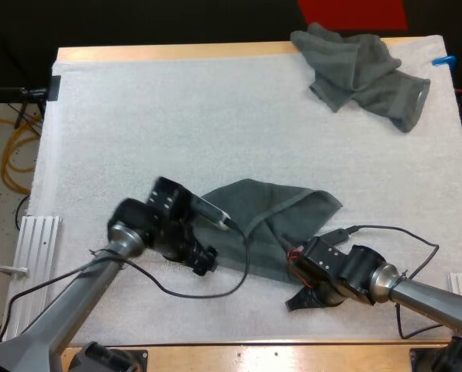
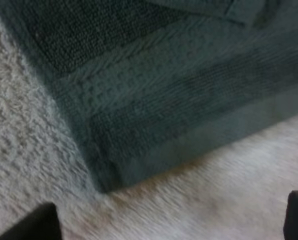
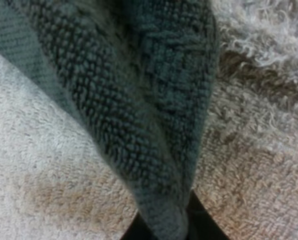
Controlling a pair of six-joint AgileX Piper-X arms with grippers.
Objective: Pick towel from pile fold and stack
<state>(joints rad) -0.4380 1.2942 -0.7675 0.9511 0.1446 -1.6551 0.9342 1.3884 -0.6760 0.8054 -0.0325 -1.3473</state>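
A dark grey-green towel (image 1: 270, 213) lies partly folded on the white mat (image 1: 177, 116) near the table's front. My left gripper (image 1: 204, 260) hangs at the towel's left corner. In the left wrist view its fingers (image 2: 34, 222) stand wide apart over bare mat, just short of the towel's corner (image 2: 109, 175), so the left gripper (image 2: 166, 220) is open. My right gripper (image 1: 297, 291) is at the towel's lower right edge. In the right wrist view a thick fold of towel (image 3: 139, 100) runs down between the black fingers, and the right gripper (image 3: 164, 227) is shut on it.
A crumpled towel (image 1: 363, 74) of the same colour lies at the mat's far right corner. A ribbed metal piece (image 1: 37, 240) sits off the mat at the left. The bare wooden table edge (image 1: 254, 353) runs along the front.
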